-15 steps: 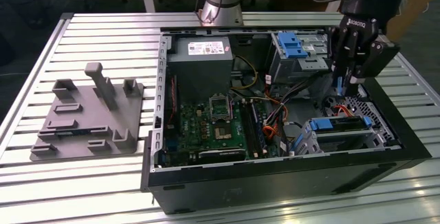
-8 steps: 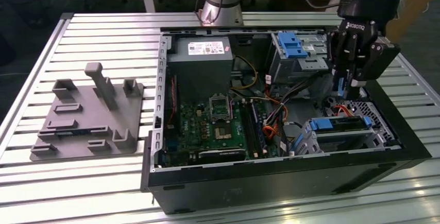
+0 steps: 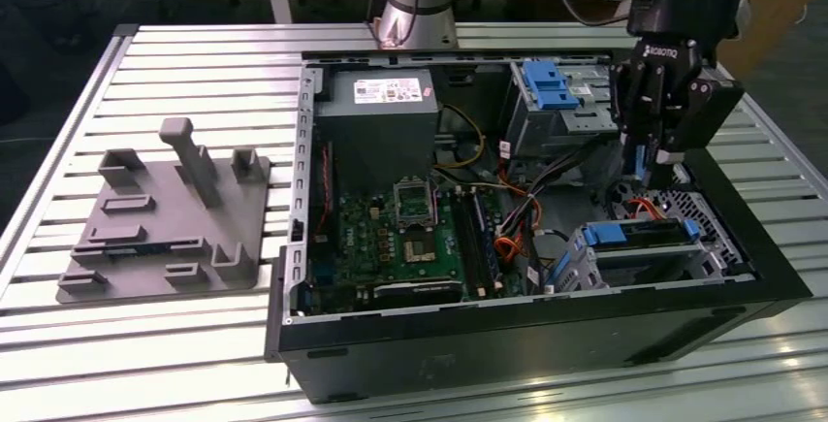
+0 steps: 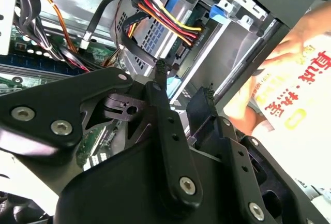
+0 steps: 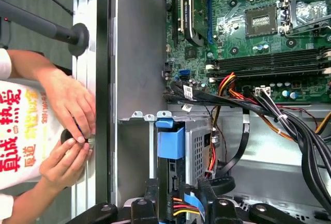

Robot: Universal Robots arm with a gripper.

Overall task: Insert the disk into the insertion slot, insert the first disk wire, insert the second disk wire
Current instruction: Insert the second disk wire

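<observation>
- Off the computer case's [image 3: 518, 330] side, at the exterior view's left, a grey plate [image 3: 162, 218] with upright pegs lies on the slatted table [image 3: 194, 53].
- Inside the open case, toward that same side, sit the grey power box [image 3: 375, 116] and the green circuit board [image 3: 401, 238].
- Against the case's far wall stands a grey cage [image 3: 557, 102] with a blue latch.
- Above the case's side at the exterior view's right, the gripper [image 3: 651, 155] hangs pointing down. Its fingers [image 4: 161, 87] are partly apart with nothing clamped between them.
- Below it, in the case's near corner, the disk [image 3: 641, 234] lies seated in the insertion slot [image 5: 199, 146], with its blue frame showing.
- Red, yellow and orange wires [image 4: 170, 19] run to a black plug at the disk's end, just beyond the fingertips.
- Outside the case wall beside the slot, a person's hands [image 5: 67, 125] are together.
</observation>
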